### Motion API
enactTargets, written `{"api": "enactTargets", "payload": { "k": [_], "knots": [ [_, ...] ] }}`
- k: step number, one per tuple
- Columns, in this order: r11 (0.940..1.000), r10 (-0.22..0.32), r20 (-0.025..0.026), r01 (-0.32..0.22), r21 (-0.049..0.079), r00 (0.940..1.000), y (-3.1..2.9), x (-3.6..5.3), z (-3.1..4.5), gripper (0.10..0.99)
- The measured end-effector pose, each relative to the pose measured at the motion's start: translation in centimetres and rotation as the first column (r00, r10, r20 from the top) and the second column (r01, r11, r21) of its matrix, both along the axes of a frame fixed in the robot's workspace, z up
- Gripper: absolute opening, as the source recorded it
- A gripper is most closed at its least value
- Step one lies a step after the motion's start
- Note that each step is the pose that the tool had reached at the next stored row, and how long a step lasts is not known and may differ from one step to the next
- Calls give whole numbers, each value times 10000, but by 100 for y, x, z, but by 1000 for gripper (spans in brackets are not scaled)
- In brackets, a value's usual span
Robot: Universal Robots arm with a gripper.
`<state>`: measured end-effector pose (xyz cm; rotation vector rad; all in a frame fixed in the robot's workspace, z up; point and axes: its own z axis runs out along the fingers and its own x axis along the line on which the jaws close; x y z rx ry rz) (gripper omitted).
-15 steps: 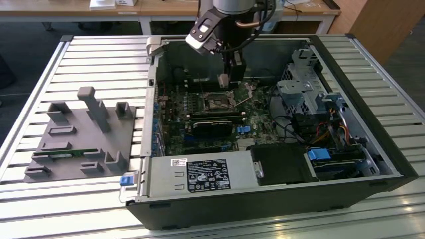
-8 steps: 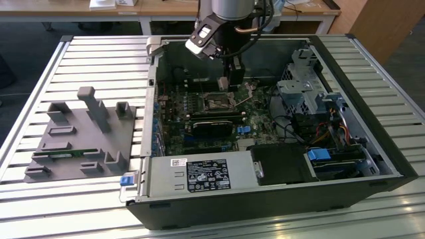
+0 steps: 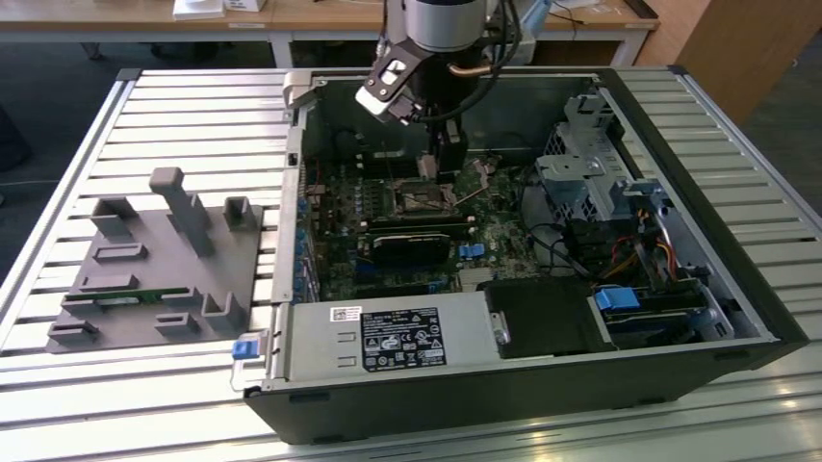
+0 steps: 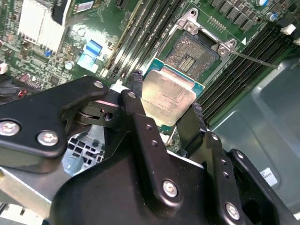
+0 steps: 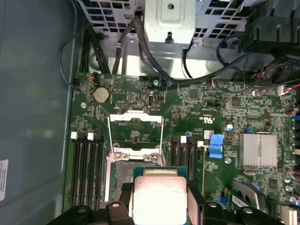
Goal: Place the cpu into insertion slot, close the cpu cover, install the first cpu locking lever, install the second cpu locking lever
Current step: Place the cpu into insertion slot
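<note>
Jaws tight on the cpu (image 4: 166, 96), near the empty insertion slot (image 4: 190, 56) inside the case (image 3: 514, 399).

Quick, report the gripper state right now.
Gripper: shut on the chip, near the empty socket.
</note>
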<state>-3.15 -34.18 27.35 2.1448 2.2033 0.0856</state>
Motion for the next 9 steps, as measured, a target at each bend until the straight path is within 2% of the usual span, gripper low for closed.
{"api": "enactTargets", "payload": {
  "k": [6, 9],
  "knots": [
    [10000, 0, 0, 0, 0, 10000, 26, -1, -75, 541],
    [10000, 0, 0, 0, 0, 10000, 28, -1, -88, 541]
  ]
}}
